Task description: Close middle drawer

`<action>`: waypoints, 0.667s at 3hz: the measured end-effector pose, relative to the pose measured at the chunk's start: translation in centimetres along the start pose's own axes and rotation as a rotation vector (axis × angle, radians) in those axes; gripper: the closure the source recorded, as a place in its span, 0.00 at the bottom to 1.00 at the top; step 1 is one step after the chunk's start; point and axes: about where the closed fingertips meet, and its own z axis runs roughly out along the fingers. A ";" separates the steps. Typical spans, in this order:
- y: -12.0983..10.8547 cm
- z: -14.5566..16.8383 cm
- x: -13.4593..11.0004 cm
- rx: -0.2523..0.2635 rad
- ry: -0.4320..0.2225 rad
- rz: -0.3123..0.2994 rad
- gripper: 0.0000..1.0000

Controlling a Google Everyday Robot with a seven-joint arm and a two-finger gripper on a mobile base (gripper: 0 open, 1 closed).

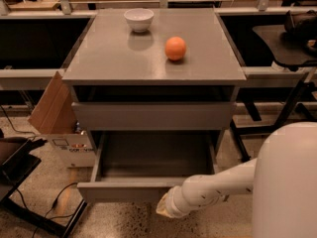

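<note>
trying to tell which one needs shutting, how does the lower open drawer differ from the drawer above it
The middle drawer is pulled far out, with its grey floor showing. The upper drawer sits almost fully in, so only its flat front shows. The gripper is low at the middle drawer's front, while nothing is at the upper drawer. Both are plain grey with no handles.

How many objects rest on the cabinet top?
2: a white bowl at the back and an orange to its right, nearer the front. The gripper is at the front of the open middle drawer.
</note>
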 end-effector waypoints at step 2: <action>-6.3 0.6 -2.9 0.062 -0.078 0.033 1.00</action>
